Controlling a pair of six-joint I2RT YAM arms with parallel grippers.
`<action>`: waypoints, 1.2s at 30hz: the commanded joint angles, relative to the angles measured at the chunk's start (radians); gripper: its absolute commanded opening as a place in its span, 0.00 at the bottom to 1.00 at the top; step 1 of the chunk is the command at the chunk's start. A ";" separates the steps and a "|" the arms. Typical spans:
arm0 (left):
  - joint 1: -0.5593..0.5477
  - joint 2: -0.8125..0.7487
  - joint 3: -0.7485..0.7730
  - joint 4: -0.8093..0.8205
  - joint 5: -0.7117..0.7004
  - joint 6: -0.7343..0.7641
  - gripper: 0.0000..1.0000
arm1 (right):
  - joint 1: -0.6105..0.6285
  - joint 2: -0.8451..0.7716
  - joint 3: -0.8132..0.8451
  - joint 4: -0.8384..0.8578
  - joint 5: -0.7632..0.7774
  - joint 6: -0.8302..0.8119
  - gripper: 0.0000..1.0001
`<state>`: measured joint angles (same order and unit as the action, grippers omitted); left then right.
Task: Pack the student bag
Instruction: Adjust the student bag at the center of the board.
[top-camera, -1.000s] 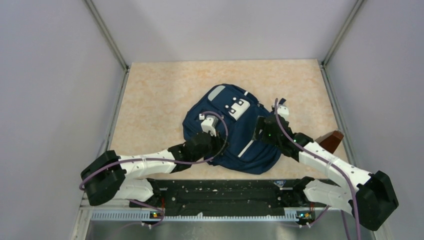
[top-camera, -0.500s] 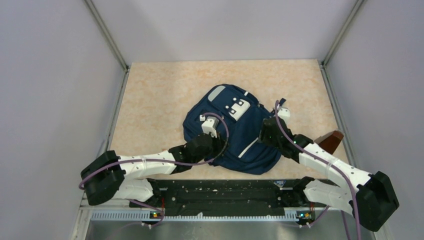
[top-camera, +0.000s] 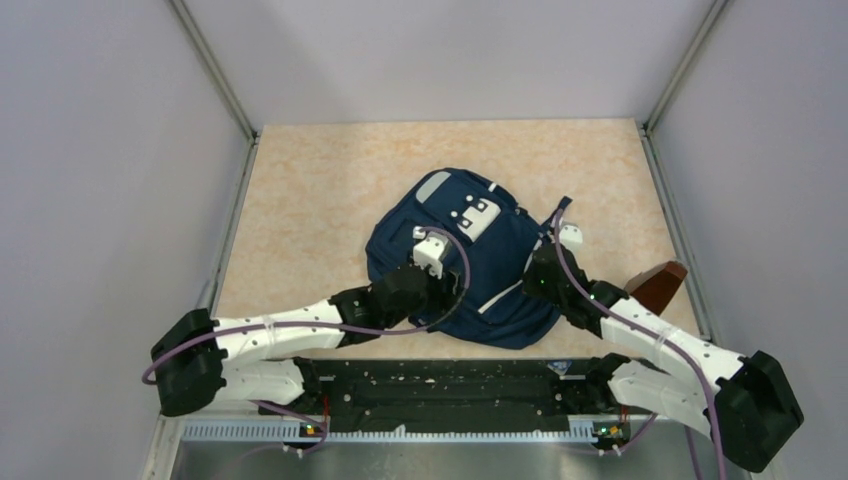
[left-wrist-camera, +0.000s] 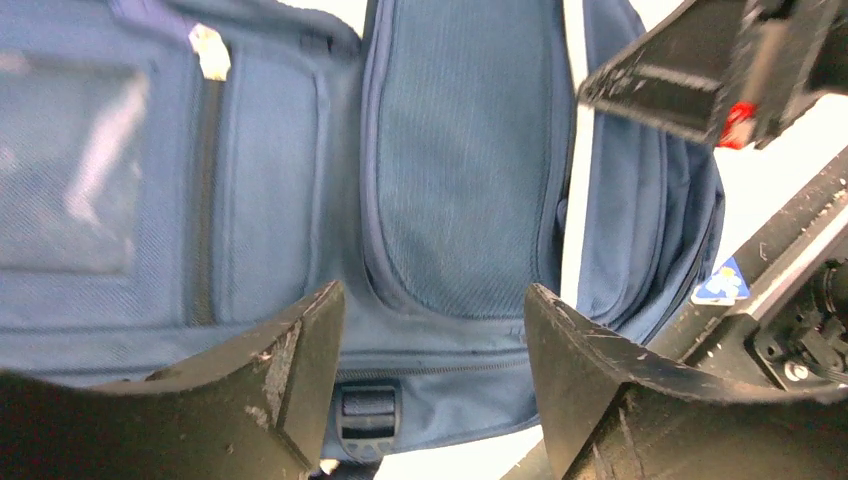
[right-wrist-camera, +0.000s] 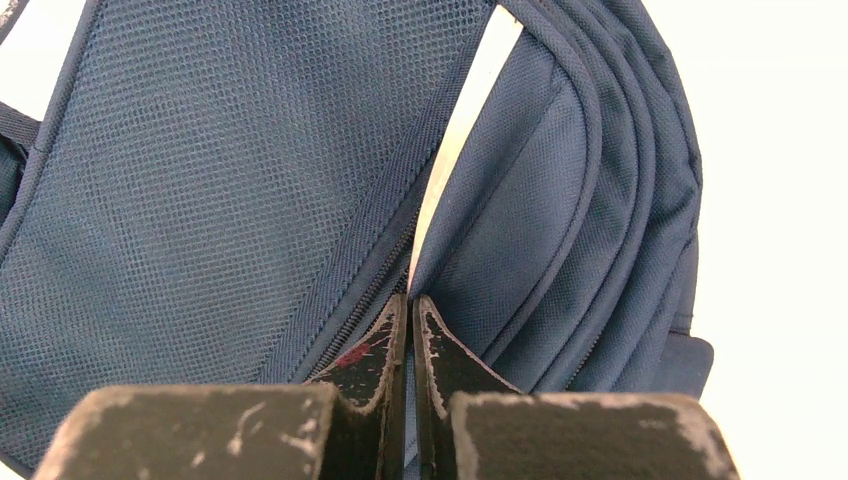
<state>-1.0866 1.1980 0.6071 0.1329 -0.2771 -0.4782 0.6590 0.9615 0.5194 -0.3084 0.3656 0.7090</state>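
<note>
One brown object (top-camera: 660, 283) near student bag (top-camera: 490, 252)

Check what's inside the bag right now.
Nothing of the inside is visible. The bag lies on the table with only its navy outer fabric showing. No opening faces any camera, so any contents are covered.

Whether the right pincer (right-wrist-camera: 410, 305) grips the student bag's (right-wrist-camera: 200, 180) zipper pull is hidden.

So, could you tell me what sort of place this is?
Probably a robotics lab cell: grey panel walls on metal posts enclose a beige tabletop, with two arms bolted at its edge.
</note>
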 joint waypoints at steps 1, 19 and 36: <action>-0.020 -0.045 0.121 -0.028 -0.083 0.254 0.71 | 0.006 -0.012 -0.072 -0.005 0.032 -0.001 0.00; -0.020 0.453 0.331 0.285 0.189 0.517 0.82 | 0.005 -0.136 -0.186 0.035 0.035 0.030 0.00; -0.021 0.616 0.395 0.255 -0.161 0.520 0.83 | 0.005 -0.159 -0.204 0.064 0.014 0.021 0.00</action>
<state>-1.1145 1.7786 0.9737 0.4263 -0.2913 0.0292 0.6590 0.8101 0.3531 -0.1440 0.3729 0.7551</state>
